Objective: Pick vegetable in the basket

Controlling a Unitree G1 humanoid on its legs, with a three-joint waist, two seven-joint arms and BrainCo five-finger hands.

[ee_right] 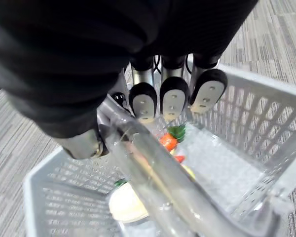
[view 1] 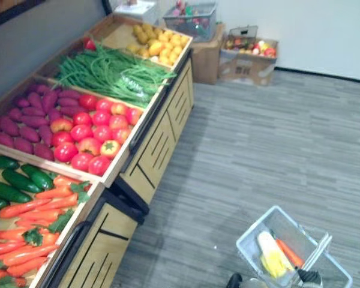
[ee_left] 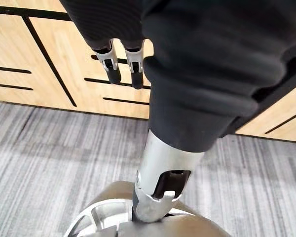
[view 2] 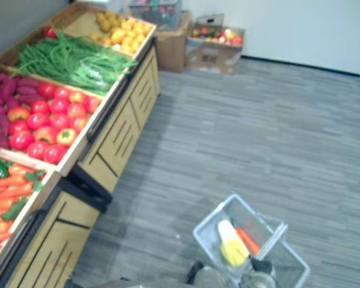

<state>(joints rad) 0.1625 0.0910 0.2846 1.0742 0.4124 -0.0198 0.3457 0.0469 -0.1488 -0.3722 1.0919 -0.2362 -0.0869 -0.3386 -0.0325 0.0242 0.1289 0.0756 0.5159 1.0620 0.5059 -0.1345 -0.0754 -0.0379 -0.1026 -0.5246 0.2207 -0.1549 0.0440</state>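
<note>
Two vegetables in basket (view 1: 256, 226): napa cabbage, yellow with a white stalk, and an orange carrot (view 1: 289, 253) just beside it, lower right of the eye views.
Right hand (ee_right: 170, 101): fingers curled round the basket's clear handle (ee_right: 153, 177), plain in the right wrist view, where a green leaf also shows by the carrot; a dark patch at the bottom edge in the eye views.
Left hand (ee_left: 197, 98): fingers (ee_left: 112, 61) straight, holding nothing, pointed at pale wooden cabinet fronts (ee_left: 49, 59) above grey floor (view 1: 258, 150).
Lower left crate: carrots (view 1: 30, 222) with green tops, dark cucumbers (view 1: 15, 183).
Middle left crate: red tomatoes (view 1: 87, 135), purple sweet potatoes (view 1: 24, 123).
Upper left crates: green beans (view 1: 108, 75), then yellow produce (view 1: 156, 42).
Top of frame, by the wall: cardboard boxes (view 1: 249, 60) with mixed produce.
</note>
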